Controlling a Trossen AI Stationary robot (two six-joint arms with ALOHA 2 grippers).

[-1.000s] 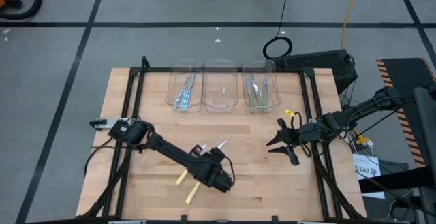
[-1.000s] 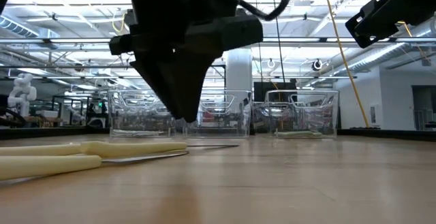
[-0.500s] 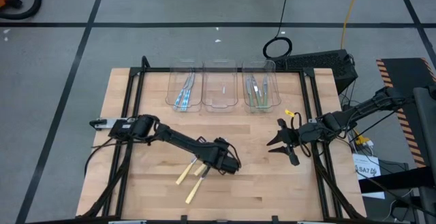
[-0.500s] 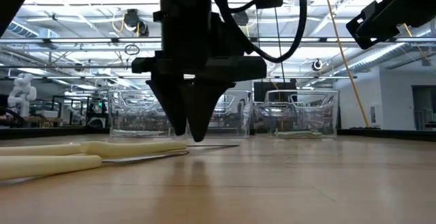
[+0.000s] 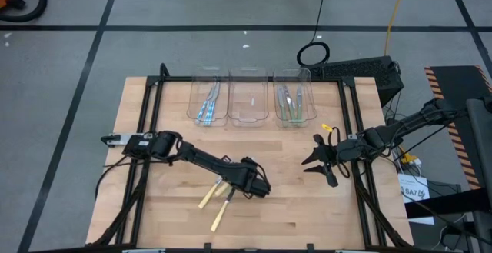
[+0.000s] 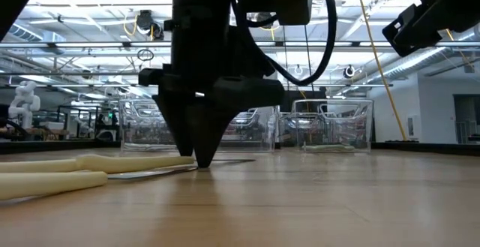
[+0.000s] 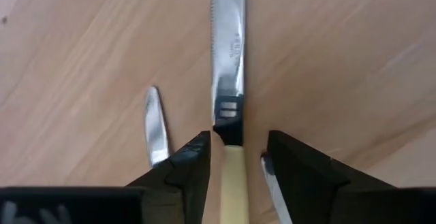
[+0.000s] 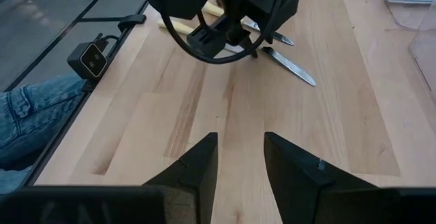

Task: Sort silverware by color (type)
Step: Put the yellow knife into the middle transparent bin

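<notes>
The left gripper [image 7: 231,157] stands open, its jaws straddling a yellow knife [image 7: 229,81] at the handle-blade joint, nothing held. Closing there risks pinching the thin blade, so the knife could pivot or slip. Two more yellow utensils [image 5: 217,216] lie just beside and might be nudged. The right gripper [image 5: 318,161] waits part-open and empty at the table's right.

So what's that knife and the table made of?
The knife: the blade looks like shiny metal, silvery and reflective with a toothed edge; the pale yellow handle is probably plastic. The table looks like light wood, with visible grain lines.
</notes>
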